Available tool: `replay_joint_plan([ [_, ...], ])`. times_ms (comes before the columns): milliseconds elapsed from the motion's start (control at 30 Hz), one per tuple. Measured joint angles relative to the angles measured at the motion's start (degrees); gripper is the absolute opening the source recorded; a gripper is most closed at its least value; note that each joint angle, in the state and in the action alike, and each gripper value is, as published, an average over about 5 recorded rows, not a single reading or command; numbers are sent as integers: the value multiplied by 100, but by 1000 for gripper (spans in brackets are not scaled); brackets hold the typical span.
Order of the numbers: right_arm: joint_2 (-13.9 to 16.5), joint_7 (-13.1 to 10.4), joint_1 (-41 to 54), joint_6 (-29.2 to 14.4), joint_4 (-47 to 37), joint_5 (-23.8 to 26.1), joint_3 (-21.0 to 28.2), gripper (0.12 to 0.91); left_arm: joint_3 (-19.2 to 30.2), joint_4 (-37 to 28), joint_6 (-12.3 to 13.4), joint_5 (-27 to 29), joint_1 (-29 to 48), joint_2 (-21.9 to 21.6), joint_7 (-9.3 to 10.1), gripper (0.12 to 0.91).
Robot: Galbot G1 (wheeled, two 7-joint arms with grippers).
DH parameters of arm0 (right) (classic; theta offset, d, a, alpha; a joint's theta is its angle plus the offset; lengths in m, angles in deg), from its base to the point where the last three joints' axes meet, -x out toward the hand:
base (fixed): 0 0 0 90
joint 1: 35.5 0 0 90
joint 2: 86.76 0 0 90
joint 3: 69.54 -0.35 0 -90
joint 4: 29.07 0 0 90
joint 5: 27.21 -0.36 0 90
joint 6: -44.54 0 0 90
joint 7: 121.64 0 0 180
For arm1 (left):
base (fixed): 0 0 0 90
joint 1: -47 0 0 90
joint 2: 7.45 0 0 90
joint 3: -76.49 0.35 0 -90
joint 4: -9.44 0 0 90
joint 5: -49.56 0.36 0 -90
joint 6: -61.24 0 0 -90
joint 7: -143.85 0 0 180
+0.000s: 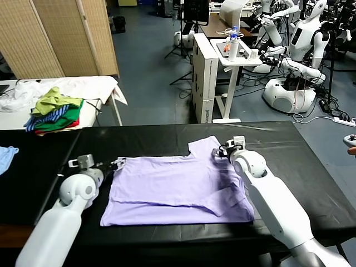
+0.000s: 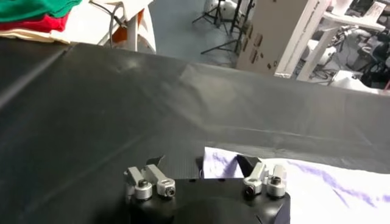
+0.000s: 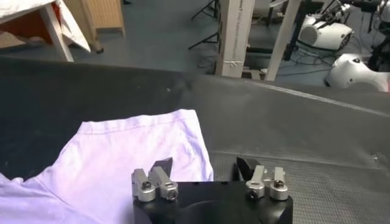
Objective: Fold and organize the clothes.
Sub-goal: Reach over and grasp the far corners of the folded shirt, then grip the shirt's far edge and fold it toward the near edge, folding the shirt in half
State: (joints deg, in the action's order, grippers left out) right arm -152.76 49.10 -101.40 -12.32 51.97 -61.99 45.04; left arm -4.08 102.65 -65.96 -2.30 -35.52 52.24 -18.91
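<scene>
Lavender T-shirt (image 1: 178,189) lies flat between left gripper (image 1: 114,165) and right gripper (image 1: 220,152), both jaws parted, holding nothing.

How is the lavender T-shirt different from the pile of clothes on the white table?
The lavender T-shirt lies spread flat on the black table, one garment in one pale colour. The pile of clothes is bunched and stacked on the white table behind, mixing green, yellow-green, blue stripes and red. Both are soft fabric.
</scene>
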Motion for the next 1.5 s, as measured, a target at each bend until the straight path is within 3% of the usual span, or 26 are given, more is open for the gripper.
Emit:
replay_joint_plan([
  [133,93,47,-123,-162,213,-6,-85,496,39,-51,12,15,57,29,-2,721],
  [233,158,53,-230,-174,405,-25,-166,326,56,-68,25,24,67,35,-15,640],
  [300,202,64,-310,-174,548,-56,-230,216,61,-68,30,28,64,38,-28,559],
  [400,293,90,-472,-173,794,-163,-351,145,65,-68,34,44,46,49,-38,394],
  [500,438,101,-679,-164,1085,-302,-500,139,65,-59,37,69,24,64,-39,273],
  [667,721,101,-1060,-72,1629,-478,-755,139,43,18,105,82,-7,82,-60,220],
  [1167,1507,-62,-2439,622,3195,-510,-1317,139,-244,834,150,61,-472,-148,-74,208],
  [1500,1603,-108,-3487,905,3735,-347,-1565,139,-699,1767,181,126,-1286,-255,-96,208],
])
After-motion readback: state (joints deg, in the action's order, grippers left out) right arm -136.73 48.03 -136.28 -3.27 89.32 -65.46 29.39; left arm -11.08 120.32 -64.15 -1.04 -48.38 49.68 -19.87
